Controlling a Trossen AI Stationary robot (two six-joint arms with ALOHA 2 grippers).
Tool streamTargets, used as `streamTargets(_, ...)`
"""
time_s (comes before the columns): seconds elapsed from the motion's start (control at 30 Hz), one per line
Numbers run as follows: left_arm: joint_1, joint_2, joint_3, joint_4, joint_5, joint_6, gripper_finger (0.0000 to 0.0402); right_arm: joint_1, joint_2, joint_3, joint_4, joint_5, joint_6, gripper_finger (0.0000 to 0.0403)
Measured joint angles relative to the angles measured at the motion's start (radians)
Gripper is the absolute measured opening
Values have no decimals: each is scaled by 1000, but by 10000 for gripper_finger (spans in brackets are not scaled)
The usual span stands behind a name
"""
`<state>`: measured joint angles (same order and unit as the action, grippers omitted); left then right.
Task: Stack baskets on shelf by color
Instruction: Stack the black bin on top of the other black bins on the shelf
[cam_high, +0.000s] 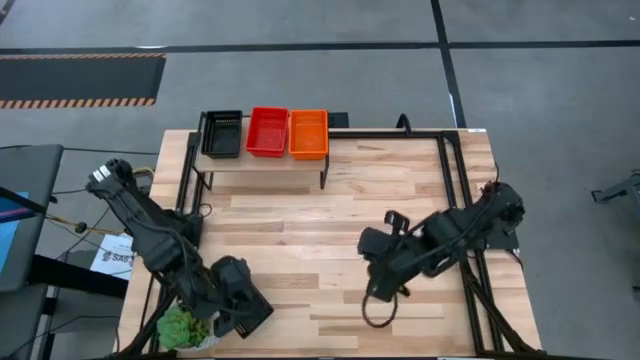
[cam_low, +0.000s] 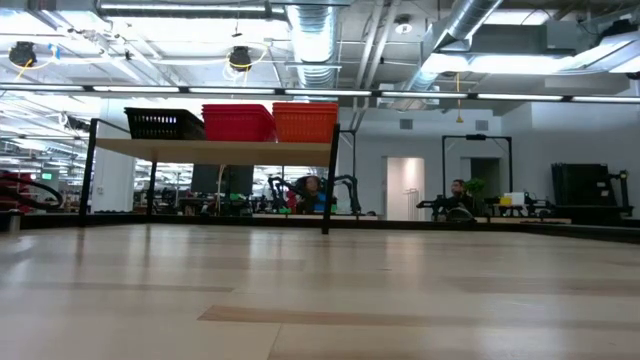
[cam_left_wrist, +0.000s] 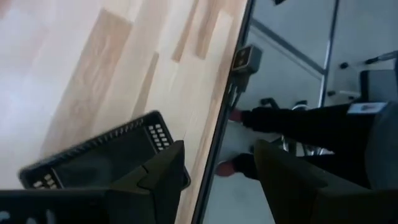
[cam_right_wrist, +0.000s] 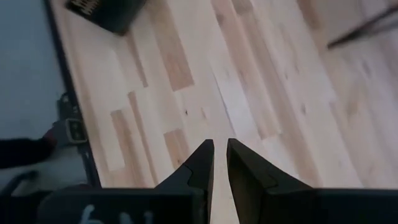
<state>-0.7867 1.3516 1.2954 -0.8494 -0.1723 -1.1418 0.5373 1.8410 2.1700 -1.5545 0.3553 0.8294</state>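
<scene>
The coming move turned on a loose black basket that lay flat on the surface, close to its near edge. That put it at the lower left of the high view, where the left arm's bulk covered most of it. The left claw was by far the nearer. Its own camera showed its fingers spread and released, with nothing between them but floor beyond the edge. The basket sat just off to one side, and one fingertip overlapped its corner. Its long axis ran roughly across the line of the fingers, so I judged the claw would need to shift sideways onto a long wall before closing.

The right claw hung over bare planks at the centre right of the high view. It was clenched almost to touching and held nothing. The same basket showed well away from it across open wood.

The shelf stood at the upper middle of the high view. It carried a black basket pile, a red one and an orange one, side by side in that order from the left.

How many baskets sat in each pile could not be counted from any view. From above, only part of the loose basket could be made out under the dark claw beside the potted plant. The low view showed neither claw. A person's dark legs and shoes stood past the surface's edge, cut off above.
</scene>
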Motion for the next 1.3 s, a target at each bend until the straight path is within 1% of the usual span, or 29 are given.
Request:
streamTargets(0.1,-7,55,-3,15,4,-32,182,-21,-40,47,-11,-13,-123,69)
streamTargets(0.2,-7,142,5,50,41,-53,182,-46,-97,71,-9,-14,-214,69)
streamTargets(0.3,0,226,31,68,63,-78,182,-71,-167,73,-13,-14,-267,69)
streamTargets(0.4,14,304,52,59,72,-180,182,-83,-229,73,-16,-14,-301,69)
streamTargets(0.47,22,353,73,63,97,-237,182,-83,-267,73,-16,-14,-331,69)
streamTargets(0.57,22,421,102,62,152,-256,182,-80,-319,73,-16,-13,-380,69)
streamTargets(0.63,20,457,113,55,168,-259,182,-80,-346,73,-16,-13,-400,69)
streamTargets(0.83,27,502,119,46,158,-284,182,-80,-383,73,-16,-13,-415,69)
streamTargets(0.97,32,500,120,-12,128,-264,182,-80,-385,73,-16,-13,-420,69)
streamTargets(1.07,38,500,120,-68,145,-262,182,-75,-382,73,-16,-13,-421,69)
streamTargets(1.3,41,503,120,-79,145,-248,182,-33,-381,32,-17,-16,-438,69)
